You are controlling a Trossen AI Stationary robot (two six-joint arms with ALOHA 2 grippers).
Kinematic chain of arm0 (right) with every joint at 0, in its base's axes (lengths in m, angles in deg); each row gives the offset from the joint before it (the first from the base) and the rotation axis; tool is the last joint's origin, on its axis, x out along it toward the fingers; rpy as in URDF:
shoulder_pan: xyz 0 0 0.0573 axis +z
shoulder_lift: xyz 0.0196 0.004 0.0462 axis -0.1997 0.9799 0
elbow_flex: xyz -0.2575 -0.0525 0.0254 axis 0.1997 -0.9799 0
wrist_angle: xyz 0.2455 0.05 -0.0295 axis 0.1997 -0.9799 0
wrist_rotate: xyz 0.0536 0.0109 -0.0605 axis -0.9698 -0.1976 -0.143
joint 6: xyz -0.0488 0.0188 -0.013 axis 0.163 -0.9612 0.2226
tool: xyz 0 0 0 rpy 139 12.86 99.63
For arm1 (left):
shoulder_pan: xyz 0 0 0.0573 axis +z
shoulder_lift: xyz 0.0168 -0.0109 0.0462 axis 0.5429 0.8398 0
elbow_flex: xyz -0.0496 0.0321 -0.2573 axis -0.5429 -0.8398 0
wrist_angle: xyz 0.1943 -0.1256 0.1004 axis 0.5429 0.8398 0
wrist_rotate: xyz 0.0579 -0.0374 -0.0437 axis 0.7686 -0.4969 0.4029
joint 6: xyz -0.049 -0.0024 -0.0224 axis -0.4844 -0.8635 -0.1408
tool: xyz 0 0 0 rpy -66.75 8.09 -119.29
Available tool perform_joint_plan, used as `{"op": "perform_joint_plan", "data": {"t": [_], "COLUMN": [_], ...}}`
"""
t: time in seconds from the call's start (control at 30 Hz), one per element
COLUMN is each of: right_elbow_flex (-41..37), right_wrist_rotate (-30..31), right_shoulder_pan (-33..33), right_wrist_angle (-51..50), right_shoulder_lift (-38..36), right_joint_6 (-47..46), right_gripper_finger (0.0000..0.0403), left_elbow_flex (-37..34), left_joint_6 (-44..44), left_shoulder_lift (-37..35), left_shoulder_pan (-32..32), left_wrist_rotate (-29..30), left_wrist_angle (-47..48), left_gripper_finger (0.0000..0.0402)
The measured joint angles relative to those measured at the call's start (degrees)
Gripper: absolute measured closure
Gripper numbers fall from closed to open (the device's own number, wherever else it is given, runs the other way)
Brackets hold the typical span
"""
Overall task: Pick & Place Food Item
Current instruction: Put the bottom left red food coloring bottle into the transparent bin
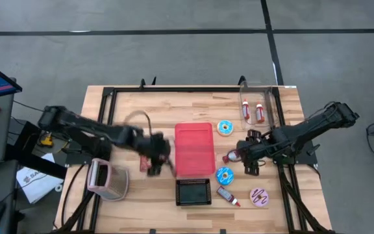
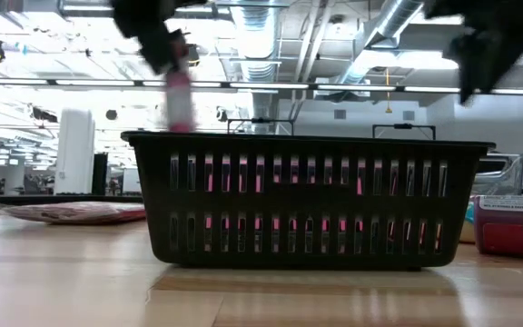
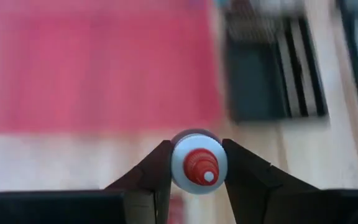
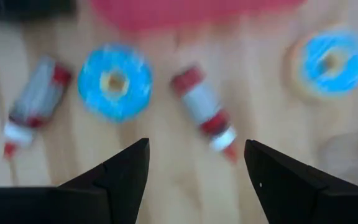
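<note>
From above, your left end effector (image 1: 153, 160) sits beside the red tray (image 1: 194, 150). Its wrist view shows it clamped on a red-capped bottle (image 3: 198, 167). Your right end effector (image 4: 194, 171) hangs open over a bottle between two blue donuts.

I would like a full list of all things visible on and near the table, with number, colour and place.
Tray: one, red, table centre.
Basket: one, black, near edge below the tray.
Doughnuts: two with blue icing, right of the tray; one pink doughnut, near right corner.
Sauce bottles: two on the table right of the tray, two in a clear bin at the far right; red caps.
Pink container: one, near left.
Left gripper: shut on a red-capped bottle, left of the tray.
Right gripper: open, above a bottle between the blue doughnuts.
</note>
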Motion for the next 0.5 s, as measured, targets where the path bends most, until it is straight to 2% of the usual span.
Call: {"op": "perform_joint_plan", "data": {"t": [0.1, 0.23, 0.37, 0.5], "right_elbow_flex": [3.1, 7.3, 10.0, 11.2], "right_wrist_rotate": [5.0, 13.6, 22.3, 27.6], "right_shoulder_pan": [-2.1, -4.1, -6.3, -9.3], "right_wrist_angle": [0.8, 4.6, 4.7, 4.9], "right_shoulder_lift": [-1.8, -4.7, -6.2, -6.1], "right_joint_6": [2.4, 7.4, 12.1, 17.5], "right_gripper_finger": [0.0148, 0.0148, 0.0148, 0.0148], "left_elbow_flex": [0.0, 0.0, 0.1, 0.9], "left_joint_6": [-2.0, -7.2, -13.8, -22.7], "left_shoulder_lift": [-4.8, -6.6, -2.3, 5.0], "left_shoulder_pan": [7.0, 16.2, 22.4, 24.4], "left_wrist_rotate": [1.0, 0.3, -1.5, -3.0], "left_wrist_angle": [-6.4, -22.2, -39.3, -54.9], "left_gripper_finger": [0.0292, 0.0292, 0.0292, 0.0292]}}
